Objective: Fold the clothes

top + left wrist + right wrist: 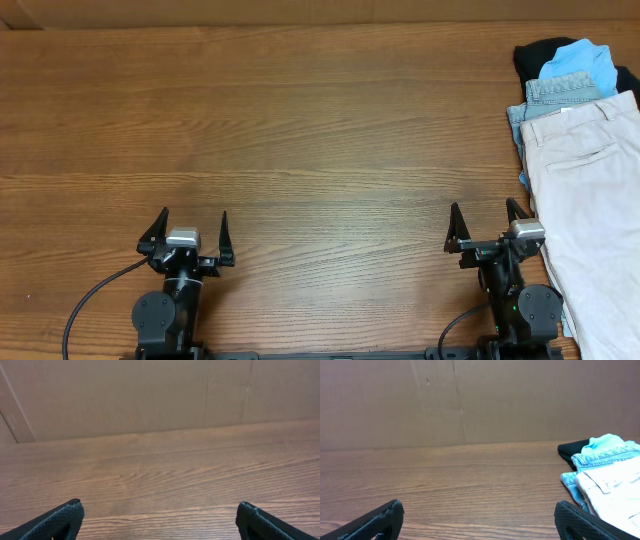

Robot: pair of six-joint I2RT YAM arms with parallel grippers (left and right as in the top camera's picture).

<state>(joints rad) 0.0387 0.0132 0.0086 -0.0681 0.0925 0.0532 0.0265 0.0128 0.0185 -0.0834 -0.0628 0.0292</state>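
Clothes [575, 150] sat in a pile at the table's [320, 130] R edge, w/ neither gripper on them. Nearest, at the front edge, L gripper [193, 213] and R gripper [483, 205] both had jaws spread wide & empty, the R one just beside the beige shorts [590, 200], which lay on top of the pile, waistband to the far side, back pocket up. Beyond the waistband, denim shorts [560, 92] stuck out from under, then a blue garment [582, 58], w/ a black garment [532, 55] at the far R corner.
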